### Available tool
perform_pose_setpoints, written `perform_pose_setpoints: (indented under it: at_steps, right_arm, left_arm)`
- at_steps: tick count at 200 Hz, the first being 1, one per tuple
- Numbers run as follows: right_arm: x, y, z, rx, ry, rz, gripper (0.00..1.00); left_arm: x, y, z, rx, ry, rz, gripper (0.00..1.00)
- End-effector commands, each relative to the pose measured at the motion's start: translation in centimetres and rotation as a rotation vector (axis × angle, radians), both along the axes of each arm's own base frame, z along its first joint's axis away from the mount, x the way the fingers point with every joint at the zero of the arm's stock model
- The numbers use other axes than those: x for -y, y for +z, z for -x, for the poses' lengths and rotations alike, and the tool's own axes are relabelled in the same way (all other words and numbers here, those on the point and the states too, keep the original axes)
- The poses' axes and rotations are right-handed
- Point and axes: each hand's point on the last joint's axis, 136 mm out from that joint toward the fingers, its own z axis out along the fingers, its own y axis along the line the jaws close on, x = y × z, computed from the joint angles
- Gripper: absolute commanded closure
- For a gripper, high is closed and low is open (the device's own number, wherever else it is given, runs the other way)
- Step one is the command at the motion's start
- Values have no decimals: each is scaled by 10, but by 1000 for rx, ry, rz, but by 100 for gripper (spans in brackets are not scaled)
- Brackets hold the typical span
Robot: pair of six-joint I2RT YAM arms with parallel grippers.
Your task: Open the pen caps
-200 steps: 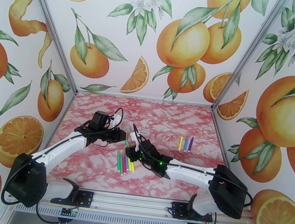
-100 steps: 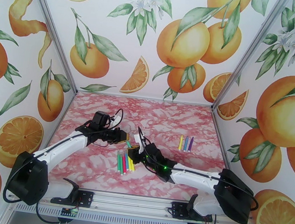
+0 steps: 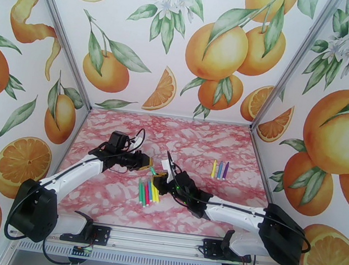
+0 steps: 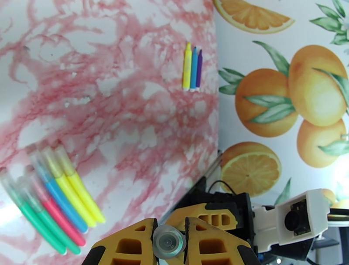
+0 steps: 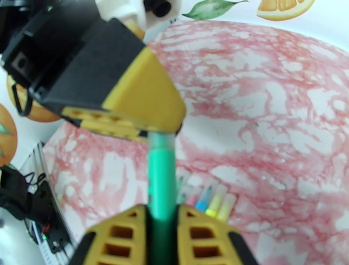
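A green pen [image 3: 153, 171] [image 5: 161, 174] spans the gap between my two grippers, above the table. My right gripper [image 3: 159, 181] [image 5: 162, 215] is shut on its barrel. My left gripper [image 3: 147, 163] [image 4: 170, 230] is shut on the other end, where the round, clear pen cap [image 4: 169, 241] shows end-on between the yellow fingers. In the right wrist view the left gripper [image 5: 139, 104] covers the pen's far tip. Several pens [image 3: 147, 193] [image 4: 56, 196], green, red, blue and yellow, lie side by side just below the grippers.
Three more pens [image 3: 219, 170] [image 4: 193, 67], yellow, blue and purple, lie together at the right of the pink marbled table [image 3: 198, 143]. Orange-print walls close in the back and sides. The right arm's wrist camera [image 4: 301, 218] sits close to the left gripper.
The right arm has drawn back toward the right and near side with the green pen. More green shows between the two grippers. The left gripper has hardly moved.
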Motion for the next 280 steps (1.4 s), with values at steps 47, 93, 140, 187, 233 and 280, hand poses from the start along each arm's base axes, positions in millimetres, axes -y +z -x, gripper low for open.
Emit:
perform_pose_setpoints:
  at_steps: [47,93,140,187,233,280]
  right_arm:
    - [21,-39,35,-69,79,133,100]
    - [22,-37,34,-59,76,127,100]
    - [15,-25,28,-29,65,97,100]
    - [6,-5,19,21,52,49,100]
    - [6,3,12,46,24,43,100]
    - [12,8,4,64,-30,52,100]
  left_arm:
    - [-78,26,-101,267,392,-142,100]
    - [-79,24,-103,261,396,-141,100]
    - [-63,24,-94,247,320,-74,100]
    - [-53,23,-79,234,274,-31,85]
    - [-58,15,-75,229,280,-93,65]
    - [-55,1,-55,216,258,-117,44]
